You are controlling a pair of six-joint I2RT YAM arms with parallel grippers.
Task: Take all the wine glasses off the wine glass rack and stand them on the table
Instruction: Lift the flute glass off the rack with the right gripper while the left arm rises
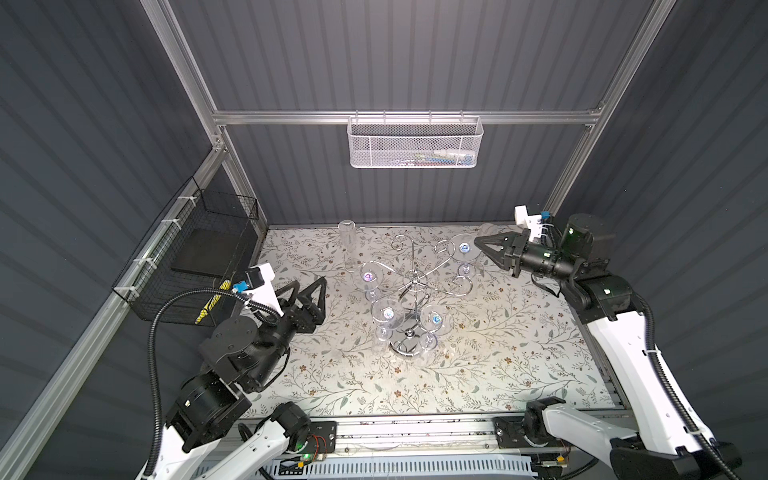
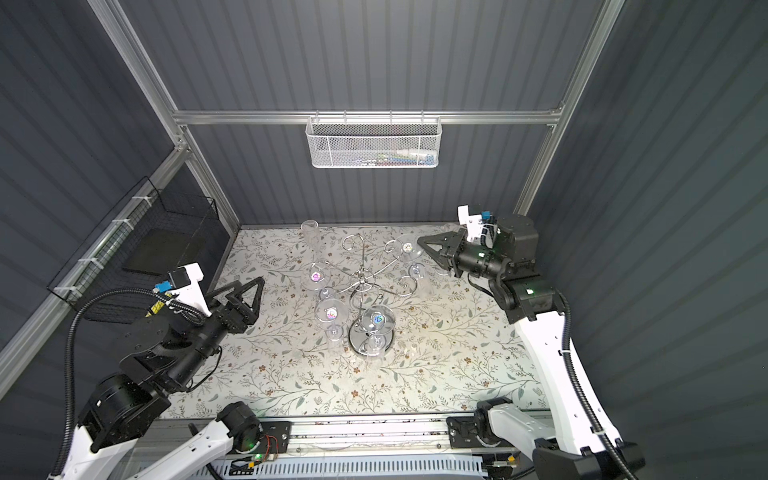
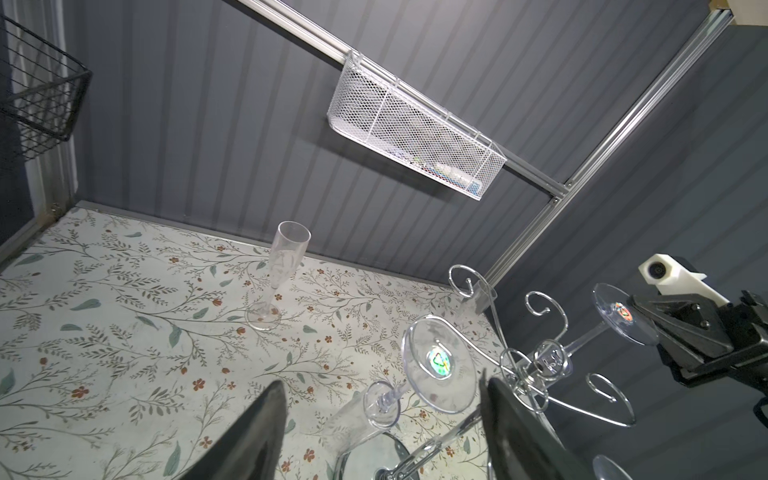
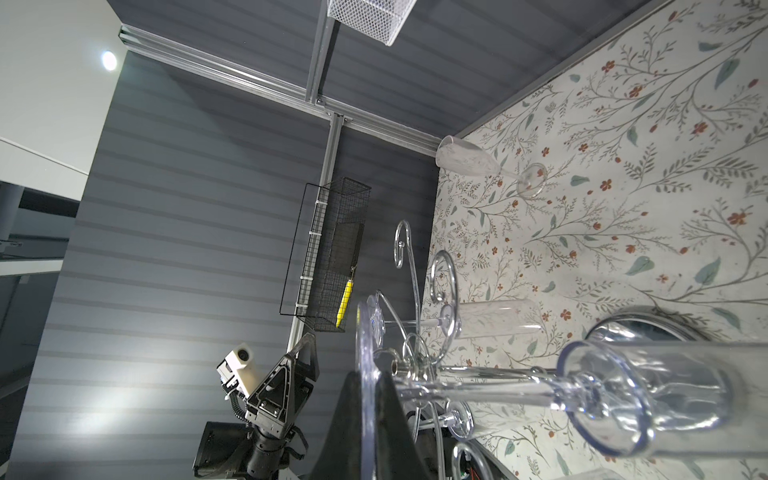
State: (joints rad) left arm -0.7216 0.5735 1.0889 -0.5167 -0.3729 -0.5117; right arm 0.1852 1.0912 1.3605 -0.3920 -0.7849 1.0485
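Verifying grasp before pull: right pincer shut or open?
Shut: right pincer clamps the wine glass by its foot rim, per the right wrist view.

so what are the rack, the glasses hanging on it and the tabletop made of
The wine glass rack looks like chrome-plated metal wire: it is mirror-bright, with sharp highlights on its curls. Each wine glass is clear and colourless, either glass or hard plastic; the look cannot settle which. The table has a matte floral print, maybe a vinyl or paper covering.
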